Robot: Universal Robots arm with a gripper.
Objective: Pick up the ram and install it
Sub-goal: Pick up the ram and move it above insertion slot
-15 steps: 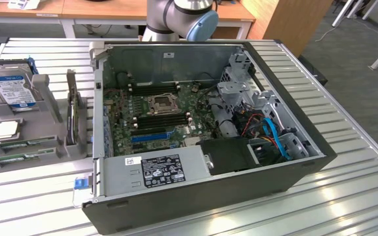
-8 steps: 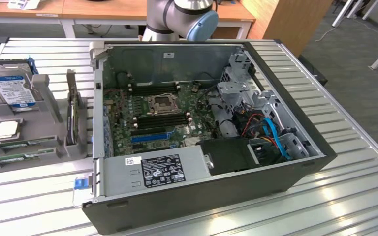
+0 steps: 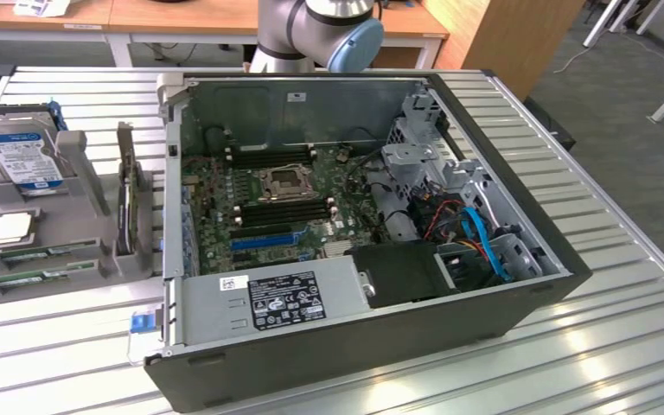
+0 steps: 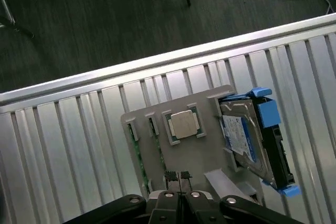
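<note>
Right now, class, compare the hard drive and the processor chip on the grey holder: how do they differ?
The hard drive stands propped at a tilt; the processor chip lies flat in a recess. The hard drive is larger than the processor chip. The hard drive carries a blue-and-white label and blue side rails; the processor chip shows a plain metal top. Both sit in the grey holder.

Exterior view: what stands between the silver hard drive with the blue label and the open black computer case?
A dark flat expansion card, upright in the grey plastic holder; the exterior view shows it.
</note>
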